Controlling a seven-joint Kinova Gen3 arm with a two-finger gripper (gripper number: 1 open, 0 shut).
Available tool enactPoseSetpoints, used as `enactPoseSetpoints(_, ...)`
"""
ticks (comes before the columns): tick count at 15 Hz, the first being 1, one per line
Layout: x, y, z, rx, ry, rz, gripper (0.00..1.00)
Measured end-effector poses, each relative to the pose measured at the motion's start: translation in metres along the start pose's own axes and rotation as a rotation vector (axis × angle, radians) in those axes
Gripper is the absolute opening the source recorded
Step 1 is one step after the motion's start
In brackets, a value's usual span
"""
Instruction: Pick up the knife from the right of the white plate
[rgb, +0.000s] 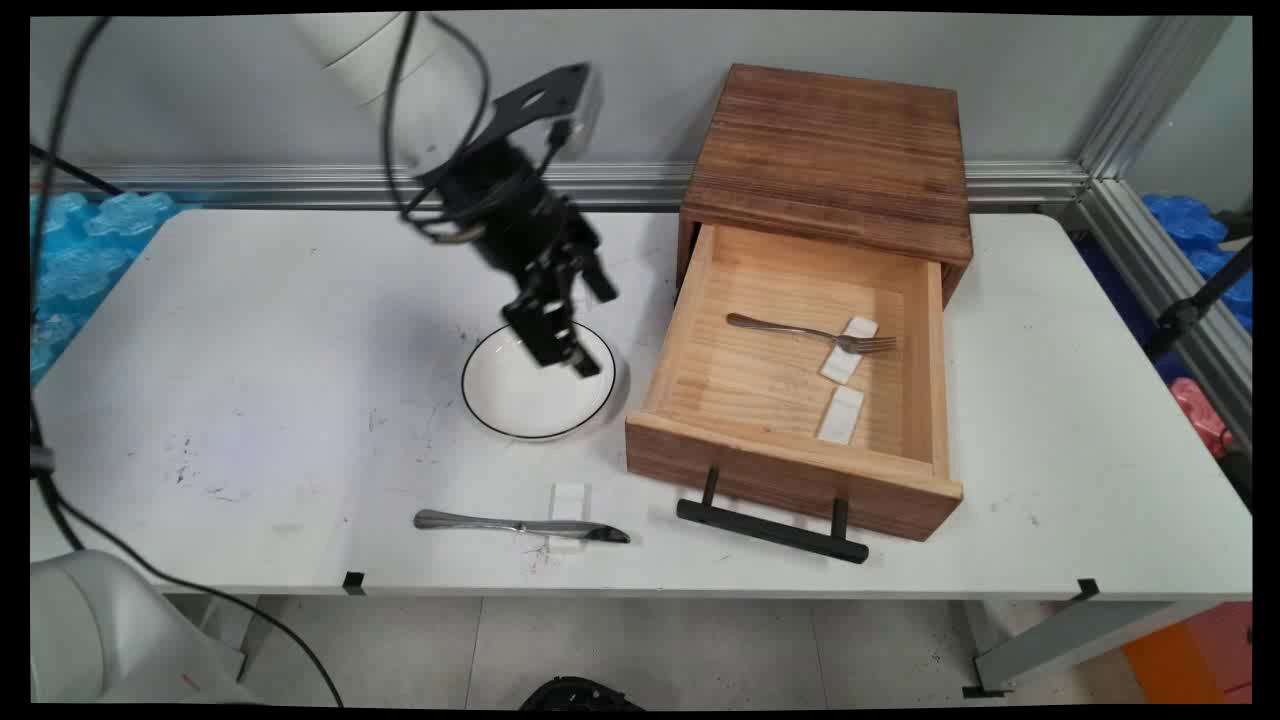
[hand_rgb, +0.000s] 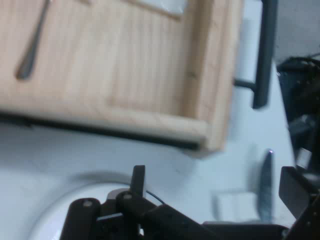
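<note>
**Gripper hanging over the plate, drawer wide open**

The black gripper (rgb: 590, 335) hovers well above the white black-rimmed plate (rgb: 520, 405), fingers spread apart and holding nothing. Right beside the plate sits the wooden drawer box (rgb: 830, 150) with its drawer (rgb: 700, 455) pulled out — a fork (rgb: 810, 332) lies inside across a white pad (rgb: 849, 350), with another white pad (rgb: 840, 415) nearer the black handle (rgb: 770, 530). On the plate's near side, a butter knife (rgb: 520, 525) rests on the table (rgb: 250, 380).

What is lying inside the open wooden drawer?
Inside the open wooden drawer lie a silver metal fork and two small white pads. The fork's tines rest on one pad. Nothing seen under them.
</note>
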Motion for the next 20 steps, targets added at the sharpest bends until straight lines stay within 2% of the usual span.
enactPoseSetpoints(4, -0.032, 0.036, 0.000, -0.014, -0.039, -0.074, 1.00)
enactPoseSetpoints(10, -0.066, 0.071, 0.020, -0.007, -0.078, -0.134, 1.00)
enactPoseSetpoints(20, -0.092, 0.093, 0.062, 0.032, -0.101, -0.107, 1.00)
